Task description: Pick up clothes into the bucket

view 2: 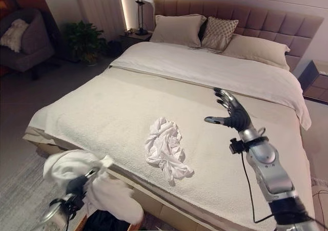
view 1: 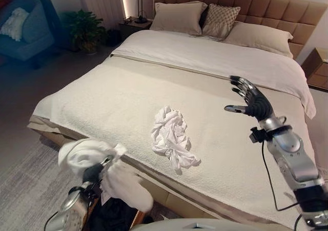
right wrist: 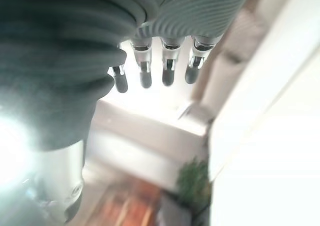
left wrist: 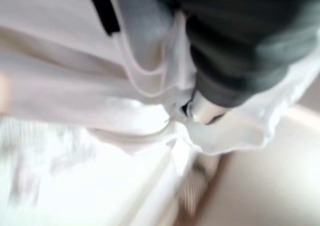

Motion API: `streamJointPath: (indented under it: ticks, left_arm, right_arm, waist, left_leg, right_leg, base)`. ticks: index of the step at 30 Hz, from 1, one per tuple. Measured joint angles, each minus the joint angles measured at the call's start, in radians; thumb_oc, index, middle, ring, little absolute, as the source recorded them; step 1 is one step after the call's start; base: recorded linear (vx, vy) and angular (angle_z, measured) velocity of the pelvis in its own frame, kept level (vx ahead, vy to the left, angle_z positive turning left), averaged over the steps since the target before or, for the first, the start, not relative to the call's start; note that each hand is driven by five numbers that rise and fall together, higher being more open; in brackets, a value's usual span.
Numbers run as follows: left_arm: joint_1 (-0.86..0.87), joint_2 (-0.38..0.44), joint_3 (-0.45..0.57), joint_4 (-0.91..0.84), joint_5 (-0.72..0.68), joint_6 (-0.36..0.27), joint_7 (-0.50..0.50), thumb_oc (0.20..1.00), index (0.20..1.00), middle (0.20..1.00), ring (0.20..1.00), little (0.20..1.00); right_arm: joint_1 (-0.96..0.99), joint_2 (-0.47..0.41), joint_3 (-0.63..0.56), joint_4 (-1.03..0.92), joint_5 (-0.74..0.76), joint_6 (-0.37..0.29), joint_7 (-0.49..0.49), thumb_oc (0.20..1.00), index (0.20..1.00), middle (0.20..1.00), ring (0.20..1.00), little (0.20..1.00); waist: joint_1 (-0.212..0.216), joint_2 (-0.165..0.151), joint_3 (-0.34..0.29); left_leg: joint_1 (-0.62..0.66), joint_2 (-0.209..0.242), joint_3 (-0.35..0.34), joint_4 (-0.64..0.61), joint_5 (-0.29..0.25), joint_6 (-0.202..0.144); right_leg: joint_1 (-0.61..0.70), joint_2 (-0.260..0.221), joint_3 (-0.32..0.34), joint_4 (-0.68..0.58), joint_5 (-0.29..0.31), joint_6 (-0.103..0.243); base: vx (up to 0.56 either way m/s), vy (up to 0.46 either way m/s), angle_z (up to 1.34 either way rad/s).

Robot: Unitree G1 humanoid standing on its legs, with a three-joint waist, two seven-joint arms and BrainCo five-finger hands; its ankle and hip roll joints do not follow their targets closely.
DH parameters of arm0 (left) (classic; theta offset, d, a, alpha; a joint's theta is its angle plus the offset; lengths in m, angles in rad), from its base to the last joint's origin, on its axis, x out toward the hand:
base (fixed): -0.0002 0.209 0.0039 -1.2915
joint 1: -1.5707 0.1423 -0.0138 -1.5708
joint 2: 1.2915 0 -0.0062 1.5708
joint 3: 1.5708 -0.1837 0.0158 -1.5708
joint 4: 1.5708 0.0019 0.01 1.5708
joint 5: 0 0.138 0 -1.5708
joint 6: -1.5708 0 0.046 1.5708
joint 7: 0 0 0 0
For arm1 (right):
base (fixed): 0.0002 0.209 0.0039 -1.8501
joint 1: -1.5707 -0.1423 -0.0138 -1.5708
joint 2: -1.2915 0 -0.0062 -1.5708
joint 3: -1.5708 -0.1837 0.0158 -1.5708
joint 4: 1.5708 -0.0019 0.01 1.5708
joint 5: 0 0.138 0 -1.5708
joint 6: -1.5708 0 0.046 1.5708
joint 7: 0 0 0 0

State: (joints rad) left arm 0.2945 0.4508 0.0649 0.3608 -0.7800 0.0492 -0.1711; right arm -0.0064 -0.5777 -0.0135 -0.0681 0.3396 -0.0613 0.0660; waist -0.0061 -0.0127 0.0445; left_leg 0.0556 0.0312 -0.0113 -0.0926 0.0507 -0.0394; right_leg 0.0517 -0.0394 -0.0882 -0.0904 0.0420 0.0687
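A white garment (view 1: 110,172) hangs bunched in the left robot hand (view 1: 92,173) at about 7 o'clock in the left eye view, off the bed's near edge; the fingers are curled into the cloth. Below it a dark opening with a brownish rim (view 1: 137,218) shows, probably the bucket, though too little is visible to be sure. A second white garment (view 1: 171,136) lies crumpled on the bed (view 1: 102,103), near the middle of the blanket, well apart from both hands.

The step in hand looks like dropping the held garment. To do it well, the left robot hand should come squarely over the opening before the fingers let go, and low enough that the trailing folds fall inside rather than drape over the rim.

The right robot hand (view 1: 250,99) hovers above the bed at 3 o'clock, fingers straight, thumb out, holding nothing.

Count: two white garments, one held and one on the bed; three pillows (view 1: 220,21) at the headboard; one lamp (view 2: 139,8); one plant (view 1: 84,30); one armchair (view 2: 23,39).
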Motion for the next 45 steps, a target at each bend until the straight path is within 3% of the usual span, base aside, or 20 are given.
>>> streamJointPath:
  ticks: [4,7,11,14,22,27,30,31,36,45]
  left_arm:
    - [0.048,0.008,0.082,0.07,0.266,-0.02,0.067,0.2,0.2,0.2,0.2,0.2]
    - [0.029,0.038,0.08,0.156,0.477,-0.045,0.097,0.2,0.2,0.2,0.2,0.2]
    - [-0.054,0.043,0.047,0.342,0.699,-0.061,0.188,0.2,0.2,0.2,0.2,0.2]
    - [-0.159,0.057,-0.019,0.387,0.832,-0.062,0.276,0.2,0.2,0.2,0.2,0.2]
    - [-0.433,0.076,-0.115,0.607,0.854,-0.081,0.461,0.2,0.2,0.2,0.2,0.2]
    - [-0.495,0.09,-0.158,0.652,0.854,-0.075,0.514,0.2,0.2,0.2,0.2,0.2]
    - [-0.535,0.117,-0.182,0.668,0.855,-0.068,0.537,0.2,0.2,0.2,0.2,0.2]
    - [-0.539,0.13,-0.192,0.661,0.857,-0.065,0.547,0.2,0.2,0.2,0.2,0.2]
    - [-0.622,0.157,-0.279,0.678,0.887,-0.046,0.569,0.2,0.2,0.2,0.2,0.2]
    - [-0.673,0.202,-0.279,0.684,0.923,-0.015,0.587,0.2,0.2,0.2,0.2,0.2]
  right_arm:
    - [0.111,0.051,-0.032,0.099,-0.018,0.037,0.001,1.0,1.0,1.0,1.0,1.0]
    - [0.143,0.074,-0.048,0.226,-0.059,0.045,0.0,1.0,1.0,1.0,1.0,1.0]
    - [0.137,0.094,-0.043,0.425,-0.139,0.049,-0.056,1.0,1.0,1.0,1.0,1.0]
    - [0.08,0.103,-0.005,0.583,-0.191,0.052,-0.114,1.0,1.0,1.0,1.0,1.0]
    - [-0.084,0.169,0.109,0.87,-0.267,0.025,-0.246,1.0,1.0,1.0,1.0,1.0]
    - [-0.128,0.187,0.16,1.004,-0.285,0.021,-0.287,1.0,1.0,1.0,1.0,1.0]
    - [-0.151,0.215,0.184,1.035,-0.293,0.025,-0.304,1.0,1.0,1.0,1.0,1.0]
    - [-0.152,0.224,0.187,1.025,-0.293,0.023,-0.309,1.0,1.0,1.0,1.0,1.0]
    - [-0.181,0.225,0.231,1.032,-0.288,0.017,-0.321,1.0,1.0,1.0,1.0,1.0]
    - [-0.232,0.218,0.266,0.994,-0.265,0.001,-0.335,1.0,1.0,1.0,1.0,1.0]
  waist:
    - [0.016,0.003,0.007]
    - [0.022,0.011,0.026]
    - [0.02,0.012,0.061]
    - [0.022,-0.016,0.136]
    - [0.018,-0.107,0.32]
    - [0.018,-0.139,0.385]
    - [0.012,-0.176,0.445]
    - [0.005,-0.189,0.454]
    - [-0.006,-0.19,0.451]
    - [-0.012,-0.199,0.446]
  left_leg:
    - [-0.013,-0.005,-0.017,0.0,0.0,0.0]
    - [-0.015,-0.009,-0.024,0.0,0.007,-0.001]
    - [-0.048,-0.01,-0.029,0.004,0.014,-0.002]
    - [-0.123,-0.015,-0.035,0.022,0.045,-0.01]
    - [-0.295,-0.006,-0.048,0.111,0.041,-0.029]
    - [-0.379,-0.002,-0.05,0.144,0.037,-0.035]
    - [-0.423,-0.001,-0.052,0.166,0.035,-0.037]
    - [-0.441,0.001,-0.052,0.177,0.034,-0.039]
    - [-0.496,0.0,-0.07,0.206,0.029,-0.041]
    - [-0.577,0.01,-0.073,0.223,0.026,-0.045]
  right_leg:
    - [-0.003,-0.003,-0.014,0.0,-0.005,0.001]
    - [-0.002,-0.008,-0.027,-0.001,-0.006,0.003]
    - [-0.026,-0.009,-0.032,0.001,-0.004,0.007]
    - [-0.097,-0.005,-0.036,0.001,0.027,0.01]
    - [-0.243,0.001,-0.043,0.044,0.043,0.006]
    - [-0.321,0.002,-0.043,0.064,0.05,0.005]
    - [-0.355,0.007,-0.046,0.066,0.059,0.001]
    - [-0.368,0.009,-0.047,0.068,0.06,0.0]
    - [-0.402,0.012,-0.058,0.065,0.081,-0.003]
    - [-0.469,0.022,-0.057,0.055,0.082,0.005]
  base:
    - [-0.02,0.018,0.14]
    - [-0.08,0.026,0.13]
    - [-0.22,0.012,0.03]
    - [-0.24,0.0,0.04]
    - [-0.14,0.002,0.01]
    - [-0.09,0.0,-0.01]
    - [-0.05,-0.013,0.01]
    - [-0.02,-0.004,0.1]
    - [-0.03,-0.002,0.05]
    - [0.0,0.0,0.0]
